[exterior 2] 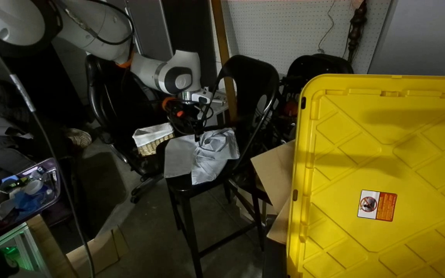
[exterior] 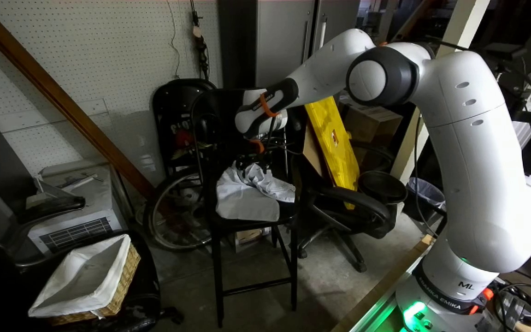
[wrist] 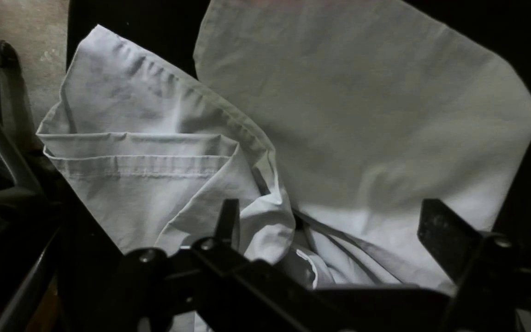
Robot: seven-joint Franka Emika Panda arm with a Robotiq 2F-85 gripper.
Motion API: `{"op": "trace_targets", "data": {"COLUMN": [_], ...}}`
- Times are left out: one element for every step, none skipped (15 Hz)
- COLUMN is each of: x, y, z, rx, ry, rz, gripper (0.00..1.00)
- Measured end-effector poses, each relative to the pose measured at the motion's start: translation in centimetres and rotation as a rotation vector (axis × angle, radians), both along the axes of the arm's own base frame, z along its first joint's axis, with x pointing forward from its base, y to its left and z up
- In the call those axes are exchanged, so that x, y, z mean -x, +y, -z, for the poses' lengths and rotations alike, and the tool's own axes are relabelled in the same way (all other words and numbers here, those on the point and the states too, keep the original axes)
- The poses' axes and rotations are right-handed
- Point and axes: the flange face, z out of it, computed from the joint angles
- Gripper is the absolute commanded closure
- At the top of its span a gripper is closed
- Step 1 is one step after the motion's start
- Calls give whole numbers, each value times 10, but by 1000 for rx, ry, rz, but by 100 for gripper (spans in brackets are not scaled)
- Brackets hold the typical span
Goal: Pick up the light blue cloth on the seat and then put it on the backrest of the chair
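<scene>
- At far left, a white-lined wicker basket [exterior: 123, 280] sits on a black chair [exterior: 148, 272]; behind it is a pale, grilled unit [exterior: 97, 203].
- A wooden beam [exterior: 62, 97] leans across the white pegboard wall [exterior: 122, 50], its lower end by a bicycle wheel [exterior: 151, 216] on the concrete floor [exterior: 182, 281].
- In the middle, the tall black chair [exterior: 217, 276] has the light blue cloth [exterior: 247, 200] lying over most of its square black seat [exterior: 247, 224], one part flat, another rumpled into folds. The backrest [exterior 2: 249, 73] rises from one edge of the seat.
- Over the cloth, the gripper [wrist: 330, 212] points down with its fingers [wrist: 445, 235] well apart, gripping nothing; folds show between them in the wrist view. Whether the tips touch the fabric, I cannot tell.
- Farther right, a grey metal cabinet [exterior: 284, 41] stands at the back and a yellow board [exterior: 332, 143] leans near a cardboard box [exterior: 376, 122]. The board's sticker [exterior 2: 377, 205], larger in an exterior view, pairs a crossed-out circle on white with a red-orange panel; its print is too small to read.
- Nearby stands a wheeled office chair [exterior: 368, 205].
- At far right, the white arm [exterior: 473, 152] carries "FRANKA EMIKA" on a dark band [exterior: 438, 290] low down, "ML" just above it, and a green light [exterior: 414, 313] below.
</scene>
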Motion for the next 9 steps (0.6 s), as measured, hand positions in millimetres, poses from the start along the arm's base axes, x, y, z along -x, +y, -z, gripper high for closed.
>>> {"op": "trace_targets", "data": {"x": [-1,-1,-1,-1,-1,0,0,0,0], "y": [0,0,0,0,-2,-4,-7,-10,-12], "z": [0,-1,-1,0,2,4,7,10,13], "rx": [0,0,0,1,6,11,17,24,33], "ry": [-2,-3,-3,-2,-4,-3,-3,-5,-6], "rz": [0,0,0,1,2,4,7,7,5], "gripper": [0,0,0,0,0,0,0,0,0]}}
